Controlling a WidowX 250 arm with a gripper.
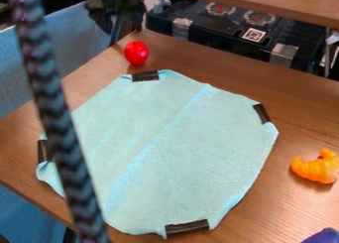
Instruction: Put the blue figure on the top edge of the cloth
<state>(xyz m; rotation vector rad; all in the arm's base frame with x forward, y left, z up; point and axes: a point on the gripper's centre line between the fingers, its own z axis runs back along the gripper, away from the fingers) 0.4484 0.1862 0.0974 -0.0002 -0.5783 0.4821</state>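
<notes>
The black gripper (116, 10) hangs at the top left, above the table's far corner and beyond the cloth. A light teal cloth (179, 148) lies on the table, held down by strips of black tape at its edges. In the bottom right corner, a dark blue-violet thing (322, 236), perhaps the blue figure, is cut off by the view's edge. It lies apart from the cloth and far from the gripper.
A red egg-shaped object (136, 53) sits just past the cloth's top edge. An orange croissant-like toy (316, 166) is right of the cloth on the wooden table (301, 105). A dark braided cable (56, 118) crosses the left foreground. Black equipment (218, 31) stands behind.
</notes>
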